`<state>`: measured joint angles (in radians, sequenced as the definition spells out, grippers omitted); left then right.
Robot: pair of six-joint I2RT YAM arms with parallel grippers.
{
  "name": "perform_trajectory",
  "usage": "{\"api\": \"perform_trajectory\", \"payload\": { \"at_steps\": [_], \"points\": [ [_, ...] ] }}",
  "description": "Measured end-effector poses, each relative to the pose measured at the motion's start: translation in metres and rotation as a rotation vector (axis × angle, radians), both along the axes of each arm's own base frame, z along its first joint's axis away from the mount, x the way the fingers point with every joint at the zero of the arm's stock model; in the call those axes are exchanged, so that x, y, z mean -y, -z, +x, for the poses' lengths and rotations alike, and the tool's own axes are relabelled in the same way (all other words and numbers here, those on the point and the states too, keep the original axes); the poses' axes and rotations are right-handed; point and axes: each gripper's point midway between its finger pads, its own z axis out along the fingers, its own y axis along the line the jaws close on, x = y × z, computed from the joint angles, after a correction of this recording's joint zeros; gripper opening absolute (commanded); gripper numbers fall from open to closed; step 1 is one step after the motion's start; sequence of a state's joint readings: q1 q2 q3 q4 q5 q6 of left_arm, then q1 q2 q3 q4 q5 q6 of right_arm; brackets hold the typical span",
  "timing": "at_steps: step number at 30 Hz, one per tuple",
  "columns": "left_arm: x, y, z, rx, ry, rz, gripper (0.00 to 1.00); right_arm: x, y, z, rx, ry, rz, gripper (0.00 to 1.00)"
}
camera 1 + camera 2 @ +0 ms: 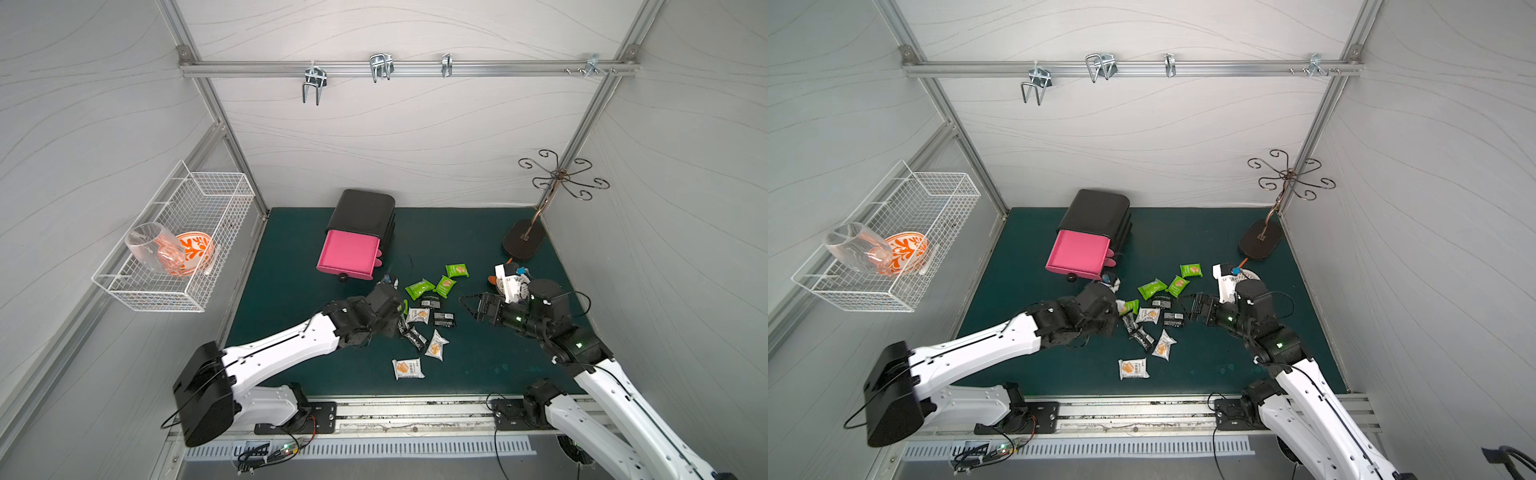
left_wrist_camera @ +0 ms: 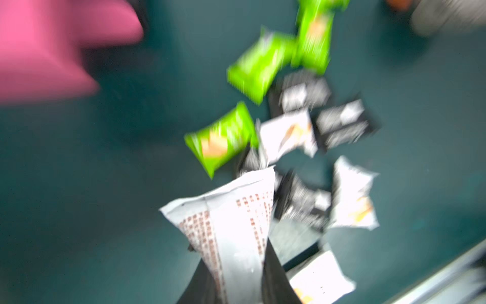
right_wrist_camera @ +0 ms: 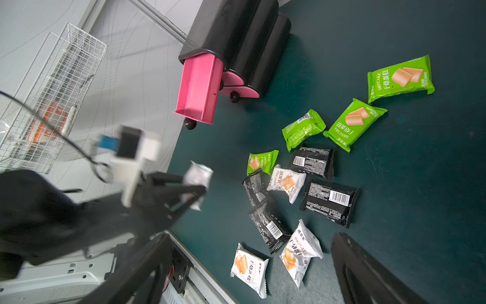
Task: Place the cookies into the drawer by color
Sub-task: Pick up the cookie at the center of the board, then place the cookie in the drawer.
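My left gripper (image 2: 231, 250) is shut on a white cookie packet (image 2: 236, 215) and holds it above the mat, beside the pile; the right wrist view also shows that packet (image 3: 198, 173). The other cookies lie on the green mat: green ones (image 1: 457, 270) (image 1: 419, 289), black ones (image 1: 444, 320) and white ones (image 1: 408, 368) (image 1: 435, 345). The drawer cabinet (image 1: 363, 212) stands at the back, its top pink drawer (image 1: 349, 253) pulled out and empty. My right gripper (image 1: 467, 303) hovers open to the right of the pile, holding nothing.
A white wire basket (image 1: 187, 232) on the left wall holds a glass and an orange bowl. A metal hook stand (image 1: 524, 241) is at the back right, with a white perforated thing (image 1: 1250, 274) near it. Hooks hang from the back rail.
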<state>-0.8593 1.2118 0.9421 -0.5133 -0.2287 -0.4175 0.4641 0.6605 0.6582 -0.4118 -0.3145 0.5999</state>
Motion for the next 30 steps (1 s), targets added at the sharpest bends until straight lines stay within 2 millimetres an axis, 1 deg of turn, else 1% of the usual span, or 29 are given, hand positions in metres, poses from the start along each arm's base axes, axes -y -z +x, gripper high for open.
{"api": "perform_trajectory", "payload": {
  "at_steps": [1,3,4,5,6,8,10,12,13,15,16,18,21,22,26,29,30],
  "points": [
    [-0.004,-0.022,0.012,0.042,-0.021,-0.037,0.03,0.000,0.000,0.000,-0.002,0.001,0.001,0.99],
    [-0.015,-0.059,0.036,0.111,-0.069,-0.088,0.03,0.000,0.001,0.000,-0.006,0.004,0.004,0.99],
    [-0.023,-0.071,0.049,0.135,-0.097,-0.103,0.03,0.000,0.001,0.000,-0.009,0.005,0.005,0.99],
    [-0.030,-0.078,0.060,0.147,-0.124,-0.113,0.03,0.000,0.001,0.000,-0.011,0.006,0.007,0.99],
    [-0.040,-0.081,0.072,0.151,-0.158,-0.120,0.03,0.000,0.001,0.000,-0.014,0.008,0.008,0.99],
    [-0.059,-0.076,0.096,0.141,-0.225,-0.118,0.03,0.000,0.001,-0.001,-0.016,0.010,0.011,0.99],
    [-0.075,-0.056,0.115,0.104,-0.284,-0.090,0.06,0.001,0.001,-0.001,-0.014,0.012,0.013,0.99],
    [-0.081,-0.032,0.126,0.056,-0.311,-0.056,0.13,0.001,0.000,-0.001,-0.011,0.013,0.015,0.99],
    [-0.081,-0.018,0.129,0.026,-0.314,-0.035,0.18,0.001,-0.001,-0.001,-0.009,0.014,0.015,0.99],
    [-0.080,-0.001,0.132,-0.010,-0.315,-0.008,0.29,0.002,-0.001,-0.002,-0.008,0.015,0.015,0.99],
    [-0.081,0.004,0.133,-0.019,-0.316,0.005,0.33,0.003,-0.001,-0.003,-0.007,0.017,0.014,0.99],
    [-0.083,0.005,0.134,-0.014,-0.324,0.014,0.39,0.003,-0.002,-0.004,-0.003,0.017,0.016,0.99],
    [-0.084,-0.006,0.137,0.023,-0.336,-0.002,0.49,0.004,-0.004,-0.005,0.005,0.018,0.020,0.99],
    [-0.085,-0.011,0.137,0.035,-0.341,-0.008,0.49,0.004,-0.005,-0.006,0.006,0.019,0.021,0.99],
    [-0.091,-0.040,0.128,0.102,-0.349,-0.048,0.46,0.005,-0.006,-0.006,0.004,0.023,0.025,0.99],
    [-0.092,-0.069,0.112,0.169,-0.340,-0.091,0.43,0.005,-0.006,-0.006,0.003,0.023,0.025,0.99],
    [-0.087,-0.078,0.103,0.191,-0.323,-0.102,0.42,0.005,-0.005,-0.006,0.002,0.023,0.025,0.99]
  ]
}}
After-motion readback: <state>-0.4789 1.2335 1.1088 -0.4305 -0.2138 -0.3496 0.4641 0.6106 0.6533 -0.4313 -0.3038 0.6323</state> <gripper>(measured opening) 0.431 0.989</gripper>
